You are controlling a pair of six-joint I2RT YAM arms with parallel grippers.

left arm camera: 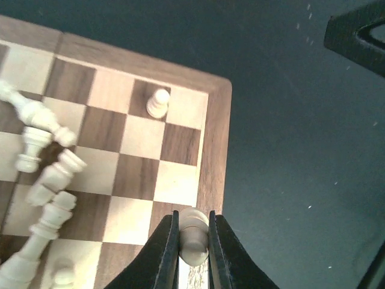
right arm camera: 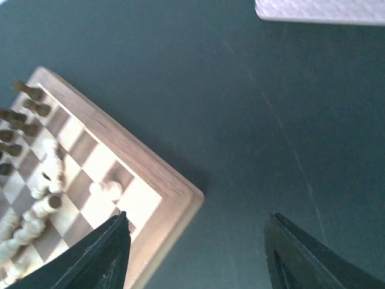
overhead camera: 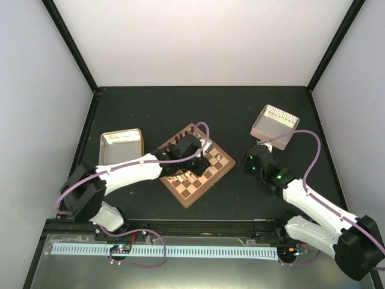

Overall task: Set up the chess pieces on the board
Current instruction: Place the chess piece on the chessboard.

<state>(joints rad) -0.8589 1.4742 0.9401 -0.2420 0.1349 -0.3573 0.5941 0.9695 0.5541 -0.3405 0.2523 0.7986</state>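
Observation:
The board (overhead camera: 194, 194) lies mid-table, turned diagonally. My left gripper (overhead camera: 200, 148) hovers over its right side. In the left wrist view it (left arm camera: 194, 242) is shut on a pale pawn (left arm camera: 194, 232), held above the board's brown rim (left arm camera: 216, 150). Another pale pawn (left arm camera: 158, 102) stands upright on a dark square near the corner. Several pale pieces (left arm camera: 45, 156) lie toppled in a heap to the left. My right gripper (overhead camera: 249, 161) is open and empty (right arm camera: 195, 241) over the mat beside the board's right corner (right arm camera: 150, 174). Dark pieces (right arm camera: 24, 114) stand along the far side.
A shallow yellowish metal tray (overhead camera: 120, 144) sits left of the board. A pinkish bin (overhead camera: 275, 125) stands at the back right and also shows at the top of the right wrist view (right arm camera: 319, 9). Dark mat surrounds the board.

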